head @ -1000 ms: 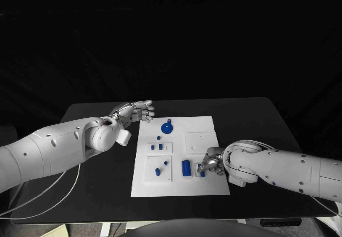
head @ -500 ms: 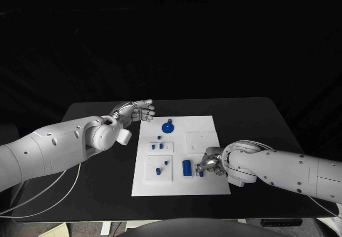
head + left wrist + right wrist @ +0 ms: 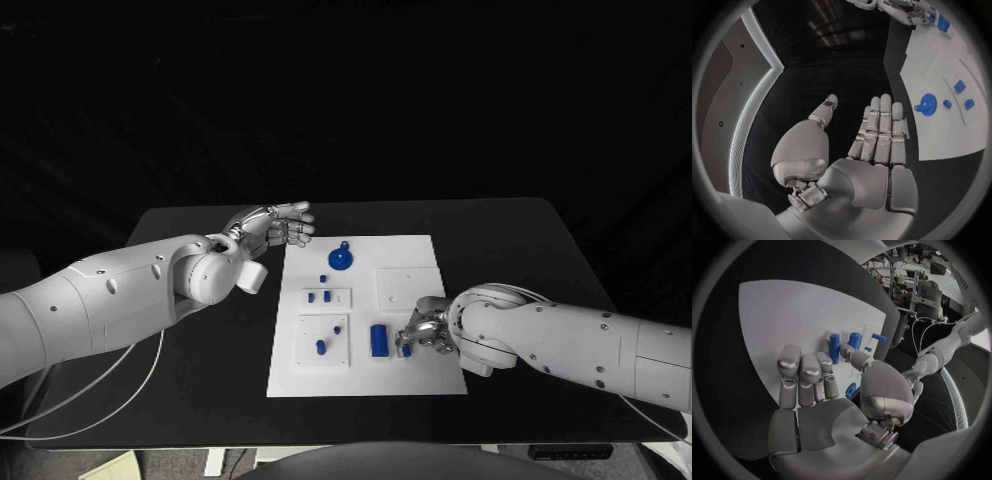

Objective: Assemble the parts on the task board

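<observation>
Little has moved: right robot hand stays over the task board at 4 o'clock, fingertips around a small blue part, seating apparently unfinished. Left robot hand remains spread, empty.

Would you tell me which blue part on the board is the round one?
The round blue part at the task board's far end, nearest the left hand; the others are small blocks and pegs.

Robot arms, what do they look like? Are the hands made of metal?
Both arms are fat, smooth white shells dotted with small dark screw holes. Each ends in a shiny silver hand: the left hand and right hand have jointed metal-looking fingers with rounded tips and silver palms. A thin pale cable loops beneath the left arm; the right arm looks alike.
</observation>
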You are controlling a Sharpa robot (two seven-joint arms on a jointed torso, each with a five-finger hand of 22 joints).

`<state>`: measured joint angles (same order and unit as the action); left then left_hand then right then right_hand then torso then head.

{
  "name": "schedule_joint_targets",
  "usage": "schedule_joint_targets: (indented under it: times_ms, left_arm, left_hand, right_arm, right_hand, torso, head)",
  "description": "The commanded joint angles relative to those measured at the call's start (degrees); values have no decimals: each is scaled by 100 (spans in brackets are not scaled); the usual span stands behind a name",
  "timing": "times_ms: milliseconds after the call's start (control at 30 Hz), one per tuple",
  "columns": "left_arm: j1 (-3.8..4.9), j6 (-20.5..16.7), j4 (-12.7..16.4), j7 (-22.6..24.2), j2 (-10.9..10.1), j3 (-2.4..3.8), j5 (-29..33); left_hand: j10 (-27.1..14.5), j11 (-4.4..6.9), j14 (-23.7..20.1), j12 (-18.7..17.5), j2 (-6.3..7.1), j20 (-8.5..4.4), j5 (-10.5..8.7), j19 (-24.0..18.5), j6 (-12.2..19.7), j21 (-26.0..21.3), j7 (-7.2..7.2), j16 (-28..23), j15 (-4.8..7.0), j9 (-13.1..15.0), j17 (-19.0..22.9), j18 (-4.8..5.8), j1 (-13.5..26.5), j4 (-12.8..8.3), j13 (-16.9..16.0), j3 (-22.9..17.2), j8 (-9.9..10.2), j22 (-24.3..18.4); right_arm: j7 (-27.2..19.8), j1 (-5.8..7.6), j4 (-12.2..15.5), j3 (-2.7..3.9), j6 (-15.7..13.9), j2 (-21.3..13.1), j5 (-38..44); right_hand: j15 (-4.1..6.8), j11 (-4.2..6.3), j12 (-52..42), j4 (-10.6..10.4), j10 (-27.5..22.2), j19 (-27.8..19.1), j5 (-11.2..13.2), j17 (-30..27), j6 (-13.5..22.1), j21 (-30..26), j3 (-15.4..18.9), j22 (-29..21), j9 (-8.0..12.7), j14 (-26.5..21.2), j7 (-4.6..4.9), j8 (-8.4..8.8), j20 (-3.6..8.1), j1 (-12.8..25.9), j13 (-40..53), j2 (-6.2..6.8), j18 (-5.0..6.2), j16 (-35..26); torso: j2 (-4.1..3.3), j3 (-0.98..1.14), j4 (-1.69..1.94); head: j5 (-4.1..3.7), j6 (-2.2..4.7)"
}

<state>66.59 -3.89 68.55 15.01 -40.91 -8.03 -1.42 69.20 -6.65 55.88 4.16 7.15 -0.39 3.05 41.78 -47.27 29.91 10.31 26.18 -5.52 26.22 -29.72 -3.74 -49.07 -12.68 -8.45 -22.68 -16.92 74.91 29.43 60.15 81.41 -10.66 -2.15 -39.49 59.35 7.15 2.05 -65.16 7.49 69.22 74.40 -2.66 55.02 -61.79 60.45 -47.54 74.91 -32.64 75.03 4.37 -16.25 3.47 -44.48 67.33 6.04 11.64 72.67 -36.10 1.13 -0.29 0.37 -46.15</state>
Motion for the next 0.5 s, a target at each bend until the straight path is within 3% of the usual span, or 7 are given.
schedule_joint_targets:
  times_ms: [33, 267, 500]
  left_arm:
    - [6, 75, 19, 23, -2, 5, -21]
    - [6, 86, 20, 17, 0, 5, -24]
    - [6, 91, 16, 12, -7, 5, -27]
  left_hand:
    - [-26, -13, 32, -2, -25, 18, -16, 39, 42, -39, -1, -28, 2, -8, -6, -52, 20, 23, 6, -9, -29, 66]
    - [-27, -13, 31, -3, -24, 19, -16, 39, 43, -41, 0, -31, 2, -8, -9, -52, 23, 25, 6, -9, -29, 67]
    - [-28, -14, 30, -3, -22, 19, -16, 39, 44, -43, 0, -35, 1, -9, -12, -52, 26, 26, 7, -8, -29, 68]
  right_arm:
    - [-100, -38, 9, -10, 34, 23, -64]
    - [-155, -41, 1, -10, 39, 37, -96]
    - [-174, -42, 20, -10, 52, 39, -106]
  right_hand:
    - [53, -19, 43, -5, -40, 21, -26, -4, -9, 13, 70, 38, 36, 3, 10, 25, 24, 79, -9, 30, 336, -36]
    - [53, -21, 74, -35, -65, 23, -21, -5, 1, 7, 191, 33, 51, 3, 12, 32, 36, 153, -18, 154, 336, -42]
    - [55, -20, 86, -39, -75, 23, -21, -5, 4, 4, 212, 31, 54, 3, 11, 33, 41, 155, -24, 177, 336, -43]
  torso:
    - [1, 1, 1]
    - [1, -1, -4]
    - [1, -1, -3]
  head:
    - [13, -11]
    - [30, -16]
    - [32, -23]
